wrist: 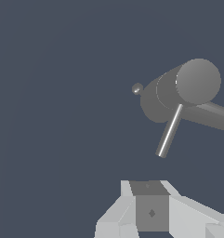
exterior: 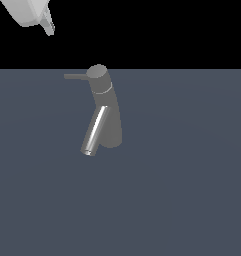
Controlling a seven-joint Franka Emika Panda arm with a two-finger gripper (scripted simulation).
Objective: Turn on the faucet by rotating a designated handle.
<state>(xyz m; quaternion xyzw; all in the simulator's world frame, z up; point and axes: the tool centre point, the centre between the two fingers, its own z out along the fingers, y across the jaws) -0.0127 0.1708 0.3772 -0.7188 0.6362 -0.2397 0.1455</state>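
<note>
In the exterior view, the faucet [exterior: 108,107] stands upright on the flat grey surface [exterior: 192,190], slightly toward the exterior view's left of centre, with its shiny slanted spout [exterior: 94,131] running down toward the surface. The handle [exterior: 76,76], a thin rod, projects sideways from the flat-topped cap [exterior: 97,71] toward the exterior view's left. The gripper [exterior: 48,25] appears only at the upper left corner of this view, well apart from the faucet and higher than the handle; just one pale finger tip shows, so the finger spacing cannot be read here. In the wrist view, the faucet [wrist: 178,95] is seen from above its cap [wrist: 198,81], with a slim bright rod, which appears to be the handle [wrist: 168,131], extending from under the cap toward the gripper body. The gripper [wrist: 150,209] shows its pale finger bases with a dark block between them; the tips are in frame, but whether the fingers are spread or pressed together cannot be determined. Judged from both views, the step in hand is the approach: no contact exists. The next move calls for descending to handle height, aligning beside the rod near its free end, then pushing it around the cap's axis.
</note>
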